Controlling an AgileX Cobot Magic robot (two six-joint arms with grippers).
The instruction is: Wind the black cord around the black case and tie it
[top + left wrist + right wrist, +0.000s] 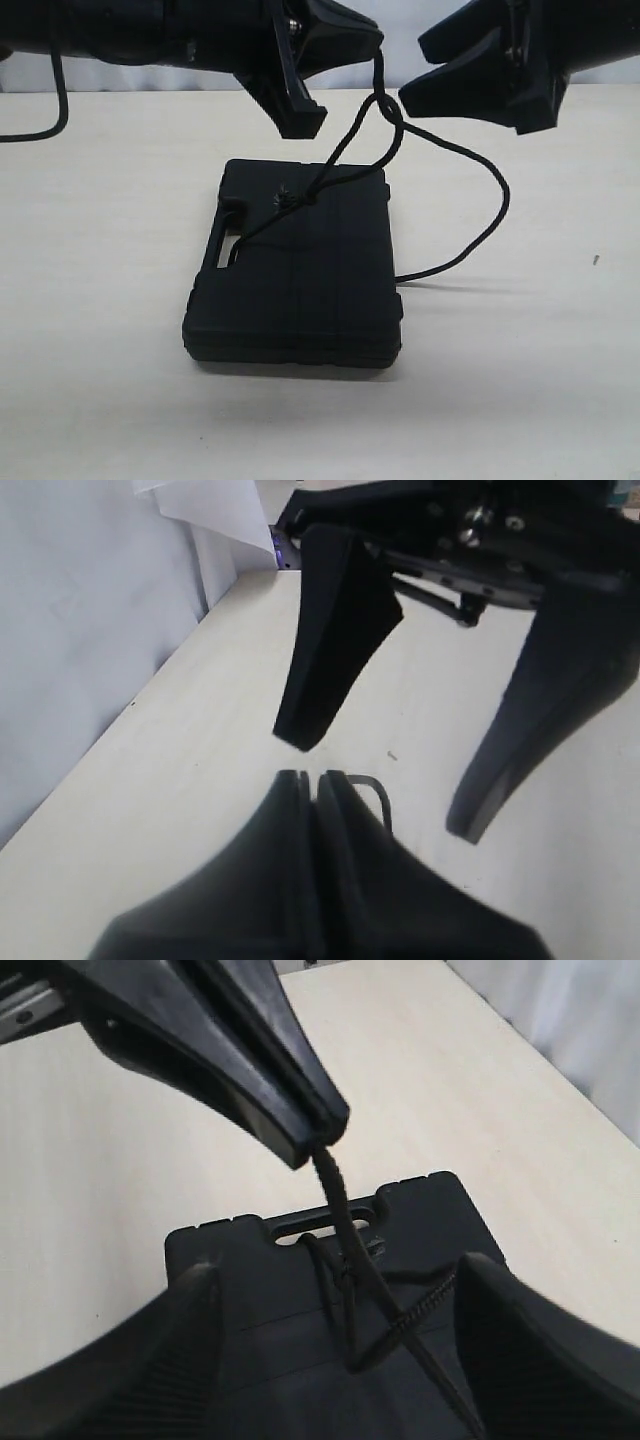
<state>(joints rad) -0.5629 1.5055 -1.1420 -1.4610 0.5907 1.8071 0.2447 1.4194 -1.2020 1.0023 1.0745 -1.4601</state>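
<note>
The black case [300,290] lies flat on the pale table, its handle slot on the left. The black cord [495,200] comes from a knot on the case's lid and rises to a small loop beside my left gripper [375,45], which is shut on the cord above the case's far edge. A slack bight hangs to the right and drops to the table beside the case. My right gripper [465,112] hovers open just right of that loop, holding nothing. In the right wrist view, cord strands [335,1200] cross over the case [430,1210] between the open fingers [540,1350].
A glossy robot cable [60,100] droops at the far left. A small dark speck [596,259] lies on the table at the right. Bare tabletop [100,400] surrounds the case, with a white backdrop [80,630] behind.
</note>
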